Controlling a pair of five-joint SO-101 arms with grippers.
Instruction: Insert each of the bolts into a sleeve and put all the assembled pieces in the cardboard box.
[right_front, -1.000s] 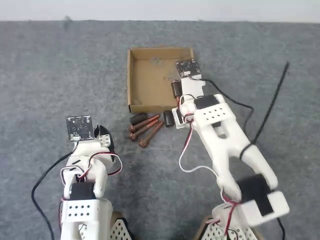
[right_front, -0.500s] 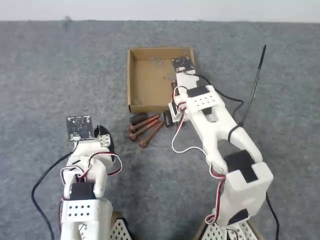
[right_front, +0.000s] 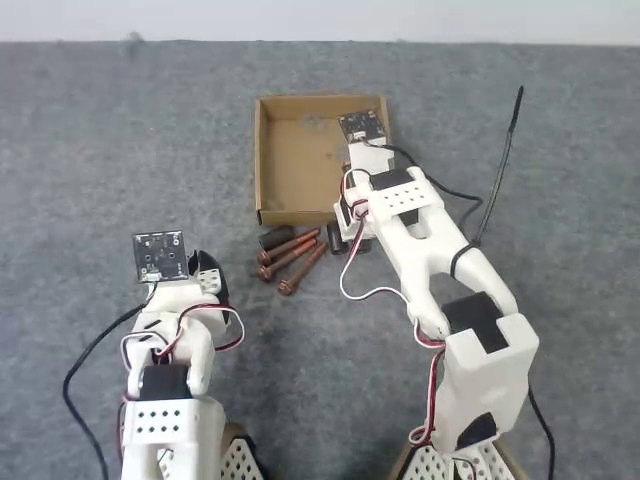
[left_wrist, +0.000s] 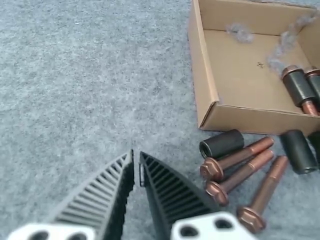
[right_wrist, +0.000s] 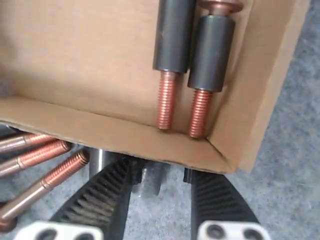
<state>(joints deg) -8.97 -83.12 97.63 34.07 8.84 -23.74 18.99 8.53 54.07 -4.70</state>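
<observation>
On the left side of the table (right_front: 100, 150), the left gripper (left_wrist: 136, 156) sits low above the grey surface with its fingers pressed almost together and nothing between them. That arm is where it was a second ago. Ahead of this gripper and off to its right lie three loose bolts (left_wrist: 240, 172), copper-coloured and roughly parallel, heads toward the gripper. A loose sleeve (left_wrist: 221, 143) rests against the farthest of them. None of these has moved since the earlier frames.

Beyond the bolts stands the cardboard box (left_wrist: 202, 75), open at the top. Two assembled pieces (right_wrist: 192, 45) lie side by side in its near right corner, touching each other, their threaded ends against the near wall.

Further right, the right gripper (right_wrist: 160, 170) is just outside that near wall of the box, directly in front of the two assembled pieces. Its fingers are spread, one on each side of a second sleeve (right_wrist: 150, 180) on the table, and I cannot tell whether they touch it. The bolts' threaded ends lie just to this gripper's left.

Over the last second the right arm has swung left. Its elbow has drawn in from the right edge toward the middle, and its wrist has shifted slightly left along the box.
</observation>
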